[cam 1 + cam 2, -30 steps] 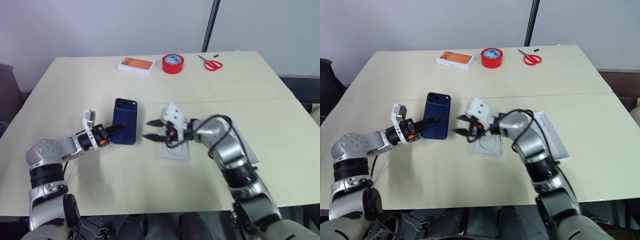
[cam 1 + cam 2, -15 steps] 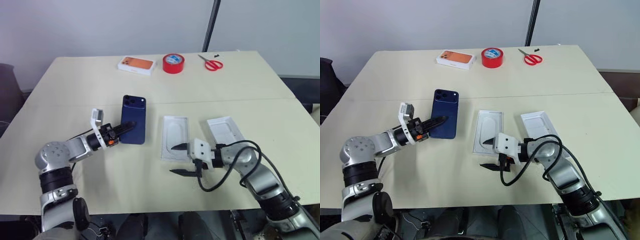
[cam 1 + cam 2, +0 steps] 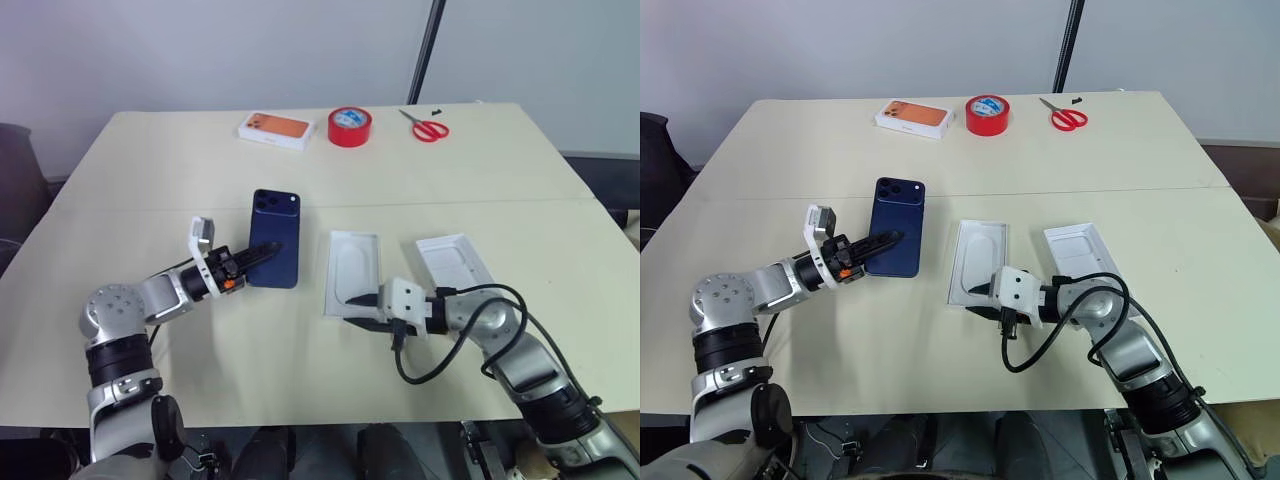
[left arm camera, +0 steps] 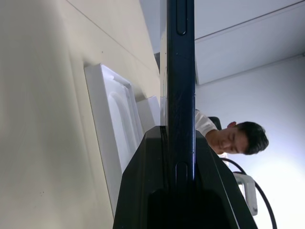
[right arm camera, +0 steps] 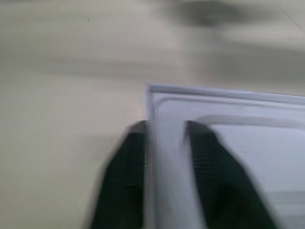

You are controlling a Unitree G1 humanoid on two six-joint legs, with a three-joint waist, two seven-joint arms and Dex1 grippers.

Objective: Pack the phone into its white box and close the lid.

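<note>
My left gripper (image 3: 262, 251) is shut on the near end of the dark navy phone (image 3: 276, 232). The phone's glossy back faces up, its camera cluster at the far end. In the left wrist view the phone (image 4: 181, 71) shows edge-on between the fingers, off the table. To its right the shallow white box (image 3: 352, 268) lies open side up, a rounded hollow in its floor. My right gripper (image 3: 358, 304) is at the box's near edge. In the right wrist view its fingers (image 5: 126, 157) stand open astride the box wall (image 5: 224, 95) near a corner. The white lid (image 3: 452, 262) lies further right, inside up.
Along the table's far edge lie an orange-topped white carton (image 3: 272, 129), a red tape roll (image 3: 349, 127) and red-handled scissors (image 3: 428, 129). A black pole (image 3: 430, 50) rises behind the table. A person (image 4: 238, 138) shows in the left wrist view.
My right arm swung from above the white box down to its near edge, and its open fingers are closing on the wall. My left gripper carried the phone a little to the right.
</note>
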